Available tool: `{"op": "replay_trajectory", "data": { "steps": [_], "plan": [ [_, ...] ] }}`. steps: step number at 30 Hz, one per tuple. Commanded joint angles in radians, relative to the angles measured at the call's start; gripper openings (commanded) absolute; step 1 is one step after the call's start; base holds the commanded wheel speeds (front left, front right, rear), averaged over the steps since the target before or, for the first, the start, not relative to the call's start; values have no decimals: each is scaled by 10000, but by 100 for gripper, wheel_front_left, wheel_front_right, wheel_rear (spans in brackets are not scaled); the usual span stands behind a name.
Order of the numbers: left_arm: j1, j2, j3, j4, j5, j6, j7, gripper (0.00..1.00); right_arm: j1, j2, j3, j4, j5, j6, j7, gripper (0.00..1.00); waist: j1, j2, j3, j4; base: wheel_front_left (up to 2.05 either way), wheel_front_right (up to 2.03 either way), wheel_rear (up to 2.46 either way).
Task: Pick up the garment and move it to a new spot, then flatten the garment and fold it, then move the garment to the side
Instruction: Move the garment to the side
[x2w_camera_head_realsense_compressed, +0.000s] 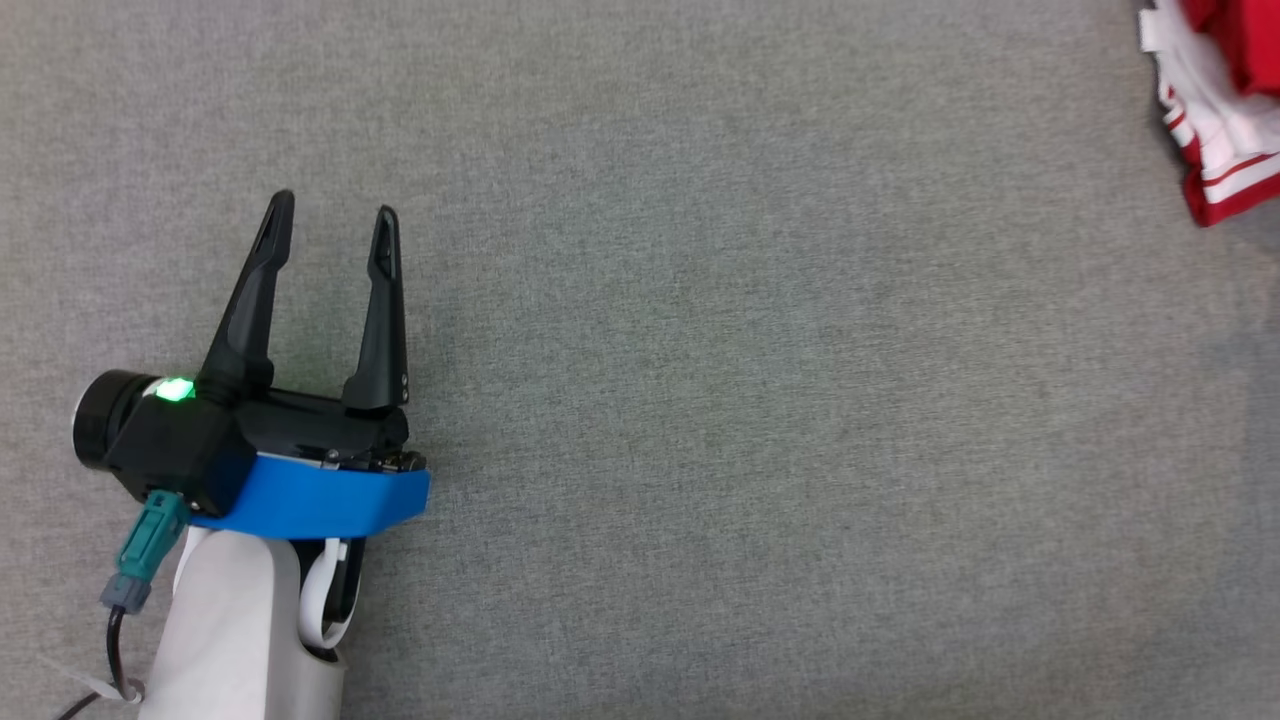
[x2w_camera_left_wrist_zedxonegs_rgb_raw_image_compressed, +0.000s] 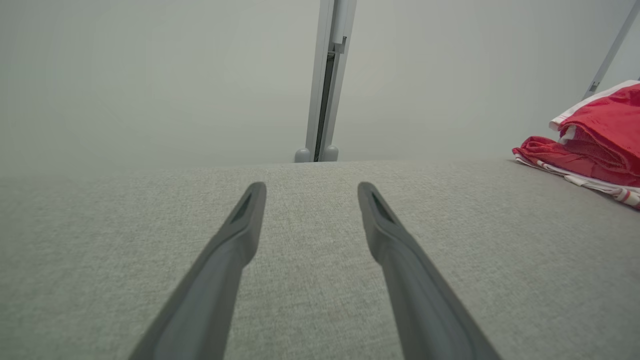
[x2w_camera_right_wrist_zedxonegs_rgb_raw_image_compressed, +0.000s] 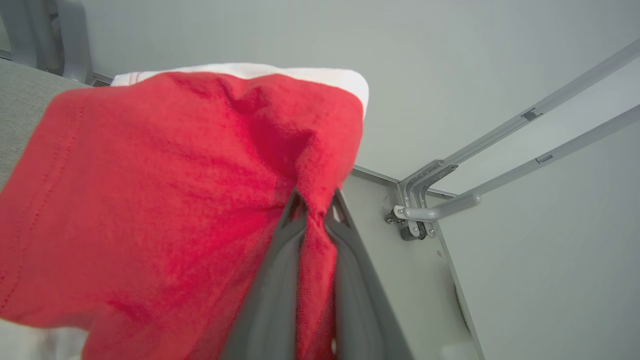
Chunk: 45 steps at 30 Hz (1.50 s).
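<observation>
At lower left of the head view, left tool (x2w_camera_head_realsense_compressed: 335, 203) sits over the bare grey tabletop (x2w_camera_head_realsense_compressed: 750, 400), fingers spread wide, nothing between them; green light (x2w_camera_head_realsense_compressed: 175, 389) lit on its wrist block, blue band (x2w_camera_head_realsense_compressed: 320, 500) just below. Garment (x2w_camera_head_realsense_compressed: 1215, 110), red with white stripes and trim, is bunched in the top right corner of that view, cut off by the edge, well apart from left tool. Left wrist view: the spread fingers (x2w_camera_left_wrist_zedxonegs_rgb_raw_image_compressed: 240, 240) point across the tabletop toward a pale wall (x2w_camera_left_wrist_zedxonegs_rgb_raw_image_compressed: 150, 75) and an upright metal post (x2w_camera_left_wrist_zedxonegs_rgb_raw_image_compressed: 325, 75); garment heaped on the tabletop at far right, its upper part rising toward the edge. Right wrist view: right tool (x2w_camera_right_wrist_zedxonegs_rgb_raw_image_compressed: 316, 195) pressed nearly together, pinching a fold of the red garment; cloth drapes left of the fingers, white hem along the top; grey metal rails (x2w_camera_right_wrist_zedxonegs_rgb_raw_image_compressed: 500, 150) and a tabletop corner beyond.
</observation>
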Motion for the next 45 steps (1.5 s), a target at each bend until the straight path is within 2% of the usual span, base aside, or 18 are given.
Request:
{"op": "replay_trajectory", "data": {
  "steps": [1, 7, 8, 9, 10, 11, 18, 24, 27, 34, 39, 45],
  "plan": [
    [-151, 36, -19, -45, 63, -47, -27, 100, -195, -86, -17, 49, 17, -7, 52, 0, -1, 0, 180, 82, 0, 0, 0],
    [-394, 36, -77, -151, 106, -55, -27, 100, -667, -231, -45, 490, -186, -7, 122, 0, -1, 0, 446, 196, 0, 0, 0],
    [-405, 36, -79, -168, 97, -59, -27, 100, -717, -209, -54, 577, -226, -7, 94, 3, -1, 0, 471, 213, 0, 0, 0],
    [-410, 36, -74, -185, 101, -64, -27, 100, -752, -149, -52, 662, -269, -7, 91, 25, -1, 0, 489, 228, 0, 0, 0],
    [-416, 37, -64, -189, 110, -66, -27, 100, -809, -105, -68, 733, -313, -7, 54, 84, -1, 0, 499, 238, 0, 0, 0],
    [-424, 36, -54, -197, 116, -67, -27, 100, -876, -75, -105, 796, -374, -7, 10, 100, -1, 0, 503, 249, 0, 0, 0],
    [-205, 36, 39, -98, -3, -61, -27, 100, -1054, 182, -1021, 1253, -1115, -7, -986, 100, -1, 0, 100, 322, 0, 0, 0],
    [299, 34, 325, 67, -147, 28, -27, 100, -460, 1220, -1553, 1026, -1532, -7, -2422, 100, -1, 0, -857, 357, 0, 0, 0],
    [619, 34, 423, 197, -214, 79, -27, 100, 8, 2016, -1515, 773, -1661, -6, -2937, 100, -1, 0, -1446, 429, 0, 0, 0],
    [1407, 36, 652, 462, -429, 192, -27, 100, 1442, 3716, -1217, -511, -1649, -7, -3356, 100, -1, 0, -2693, 650, 0, 0, 0],
    [1850, 36, 675, 713, -523, 205, -27, 100, 2988, 4661, -1026, -1869, -1423, -6, -3378, 100, -1, 0, -3400, 899, 0, 0, 0],
    [2352, 36, 560, 930, -628, 290, -27, 100, 5203, 5541, -1582, -3197, -978, -6, -3383, 100, -1, 0, -4170, 1072, 0, 0, 0]
  ]
}}
